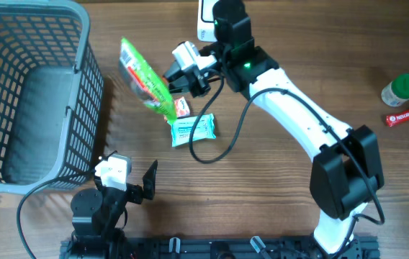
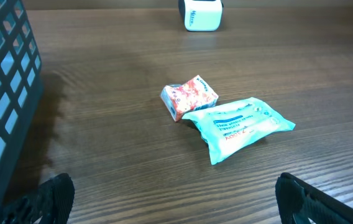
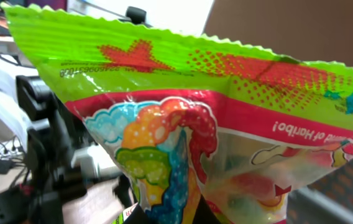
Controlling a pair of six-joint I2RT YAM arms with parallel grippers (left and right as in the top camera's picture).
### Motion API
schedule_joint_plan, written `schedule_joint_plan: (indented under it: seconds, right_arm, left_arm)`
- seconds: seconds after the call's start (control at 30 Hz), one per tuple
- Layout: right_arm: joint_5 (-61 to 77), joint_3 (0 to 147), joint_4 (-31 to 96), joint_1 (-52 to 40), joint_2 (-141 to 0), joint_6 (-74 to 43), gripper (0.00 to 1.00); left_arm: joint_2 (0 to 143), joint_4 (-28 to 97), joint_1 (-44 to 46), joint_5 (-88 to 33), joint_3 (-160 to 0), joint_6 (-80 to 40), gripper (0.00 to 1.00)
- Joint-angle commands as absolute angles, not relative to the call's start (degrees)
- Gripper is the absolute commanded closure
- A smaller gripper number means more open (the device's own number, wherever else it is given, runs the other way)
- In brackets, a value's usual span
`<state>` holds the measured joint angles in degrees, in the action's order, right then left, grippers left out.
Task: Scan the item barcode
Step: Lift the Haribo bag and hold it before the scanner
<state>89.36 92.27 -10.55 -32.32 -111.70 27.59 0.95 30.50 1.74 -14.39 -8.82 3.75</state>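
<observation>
While the left fingers (image 2: pixel 313 198) gape wide, the right fingers (image 1: pixel 177 77), arm outstretched, pinch the candy bag (image 1: pixel 143 75).

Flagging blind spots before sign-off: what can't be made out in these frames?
Barcode on the green candy bag: too small to read in overhead; right wrist sees only one printed side.
Right gripper: right wrist, mostly hidden by the bag.
White scanner: overhead, cut by top edge, partly under right arm.
Teal packet print: left wrist, too small.
</observation>
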Motion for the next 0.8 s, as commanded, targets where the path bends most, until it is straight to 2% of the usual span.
schedule_joint_plan:
  seconds: [0.0,0.1,0.13,0.2,0.27,0.37,0.4,0.5,0.63,0.77]
  right_arm:
    - [93.0,93.2,-15.5,-34.2,-107.4,22.4,0.95]
    - [92.9,93.2,-15.7,-34.3,-107.2,19.1,0.95]
    - [92.9,93.2,-15.4,-34.1,-107.2,14.4,0.96]
    - [92.9,93.2,-15.4,-33.7,-107.2,-2.4,0.96]
    - [91.6,93.1,-14.6,-33.7,-107.5,-9.3,0.96]
    - [76.3,93.1,2.0,-33.8,-107.5,-10.7,0.96]
    - [63.5,93.1,11.4,-33.6,-107.5,-10.6,0.96]
    - [31.1,93.1,27.0,-33.5,-107.5,-10.7,0.96]
    - [8.9,93.1,29.7,-33.3,-108.0,-10.6,0.96]
    - [3.4,93.2,22.5,-31.2,-112.1,-12.1,0.96]
  left_arm:
    - [0.8,30.4,1.4,-13.8,-8.5,4.2,0.0]
    - [0.8,30.5,1.4,-13.8,-8.5,4.2,0.0]
    - [0.8,30.4,1.4,-13.8,-8.5,4.2,0.0]
    - [0.8,30.4,1.4,-13.8,-8.5,4.2,0.0]
    - [0.8,30.4,1.4,-13.8,-8.5,4.2,0.0]
    - [0.8,30.4,1.4,-13.8,-8.5,4.2,0.0]
    - [0.8,30.4,1.4,-13.8,-8.5,4.2,0.0]
    - [0.8,30.4,1.4,-13.8,-8.5,4.2,0.0]
    - [0.8,30.5,1.4,-13.8,-8.5,4.2,0.0]
    - [0.8,30.4,1.4,-13.8,-8.5,4.2,0.0]
